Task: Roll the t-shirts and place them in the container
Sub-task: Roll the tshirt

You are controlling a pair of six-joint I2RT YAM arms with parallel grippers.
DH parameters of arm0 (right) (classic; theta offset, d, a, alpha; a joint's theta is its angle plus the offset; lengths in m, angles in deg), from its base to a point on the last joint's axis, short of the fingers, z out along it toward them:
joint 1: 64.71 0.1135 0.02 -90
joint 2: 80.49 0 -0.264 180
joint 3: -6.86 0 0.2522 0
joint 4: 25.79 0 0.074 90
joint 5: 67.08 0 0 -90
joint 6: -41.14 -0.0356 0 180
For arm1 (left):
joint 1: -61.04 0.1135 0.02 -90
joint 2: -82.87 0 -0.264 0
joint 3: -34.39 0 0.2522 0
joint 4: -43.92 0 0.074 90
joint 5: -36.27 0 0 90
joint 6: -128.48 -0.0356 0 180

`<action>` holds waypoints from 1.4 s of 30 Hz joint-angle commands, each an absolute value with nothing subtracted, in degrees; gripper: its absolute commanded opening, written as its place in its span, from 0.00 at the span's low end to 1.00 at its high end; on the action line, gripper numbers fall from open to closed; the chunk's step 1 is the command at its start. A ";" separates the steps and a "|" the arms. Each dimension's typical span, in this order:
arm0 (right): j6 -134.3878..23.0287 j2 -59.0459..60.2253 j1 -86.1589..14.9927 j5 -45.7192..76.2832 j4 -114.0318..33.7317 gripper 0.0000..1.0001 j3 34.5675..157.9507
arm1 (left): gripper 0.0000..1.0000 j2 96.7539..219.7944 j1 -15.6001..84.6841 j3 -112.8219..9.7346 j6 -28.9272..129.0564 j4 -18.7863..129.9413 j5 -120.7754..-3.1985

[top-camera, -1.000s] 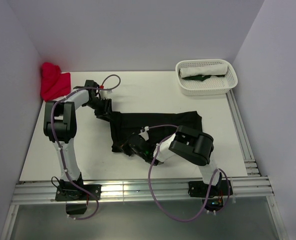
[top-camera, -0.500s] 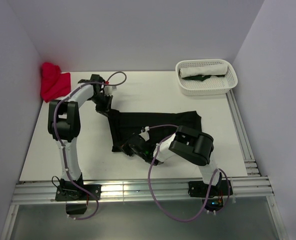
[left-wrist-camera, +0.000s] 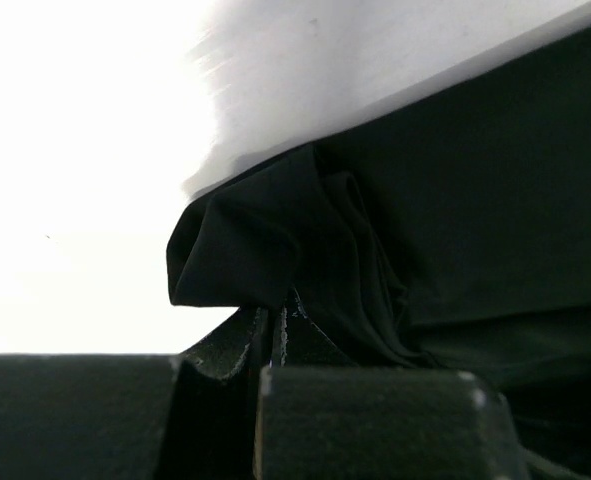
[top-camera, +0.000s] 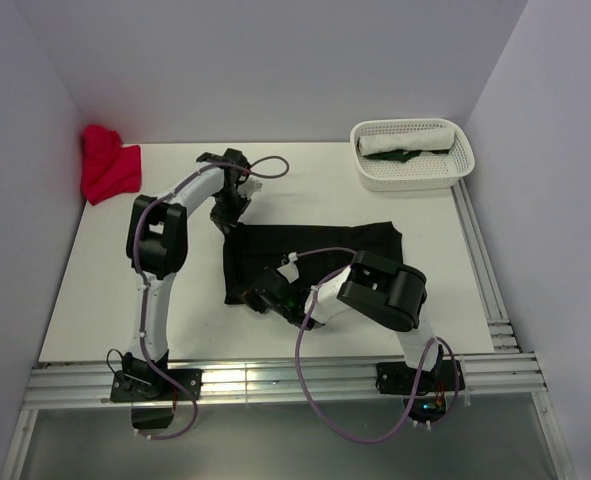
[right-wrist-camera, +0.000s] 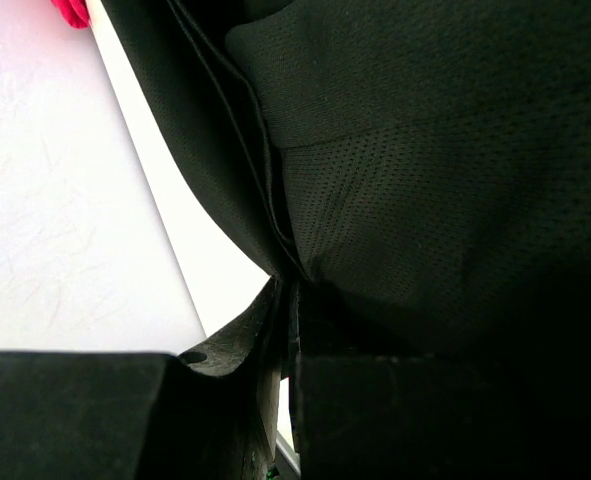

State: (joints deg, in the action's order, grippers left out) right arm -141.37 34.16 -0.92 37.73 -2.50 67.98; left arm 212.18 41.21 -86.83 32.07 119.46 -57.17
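Both jaws clamped on black t-shirt [top-camera: 325,248]; basket [top-camera: 412,183] holds white roll [top-camera: 407,139], dark green roll [top-camera: 401,157]

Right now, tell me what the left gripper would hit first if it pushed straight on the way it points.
The black t-shirt: the left gripper has its jaws shut on a bunched corner, so that cloth sits directly ahead. Past the fold the white table probably comes next, though depth is unclear.
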 commanded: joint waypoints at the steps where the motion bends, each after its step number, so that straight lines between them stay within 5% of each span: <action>1: -140.27 33.77 -0.02 38.39 -3.87 0.05 68.70 | 0.00 214.08 38.81 -90.82 31.54 121.40 -49.87; 13: -140.10 35.00 0.24 38.04 -7.39 0.06 71.34 | 0.02 217.60 34.24 -93.89 31.54 122.46 -41.95; 23: -142.55 35.35 0.50 38.83 -5.55 0.00 69.23 | 0.39 215.58 34.15 -98.89 31.81 123.42 -48.53; 30: -146.07 37.54 0.68 38.57 0.25 0.00 67.21 | 0.53 214.18 34.94 -103.73 31.89 126.32 -56.87; 42: -148.18 38.25 0.86 39.45 1.66 0.00 66.33 | 0.52 205.74 47.06 -94.52 27.68 128.00 -76.92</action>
State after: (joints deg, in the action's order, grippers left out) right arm -147.17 36.85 0.19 38.28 2.18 67.78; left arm 211.03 43.28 -97.41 30.50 126.17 -69.34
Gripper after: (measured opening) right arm 0.073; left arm 0.519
